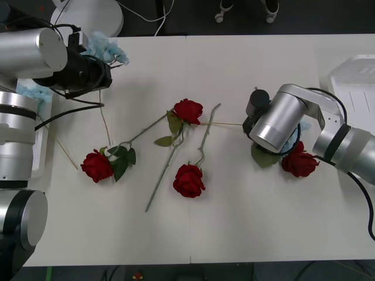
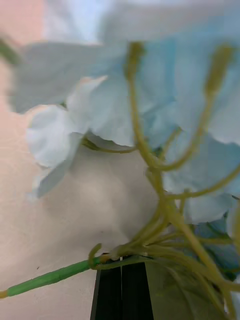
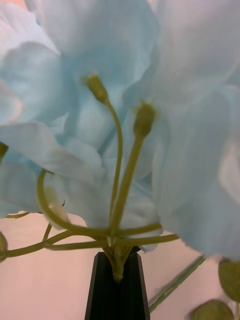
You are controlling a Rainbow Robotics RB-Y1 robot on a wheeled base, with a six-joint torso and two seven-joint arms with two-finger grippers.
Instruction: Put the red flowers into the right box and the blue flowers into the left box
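Both grippers, left gripper [image 3: 118, 290] and right gripper [image 2: 121, 287], were clamped on blue flowers [image 3: 100, 115] above the table [image 1: 234, 222].

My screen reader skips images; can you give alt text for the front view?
Four red flowers lie on a white table. The left hand holds a blue flower at the far left; the right hand is low beside a rose.
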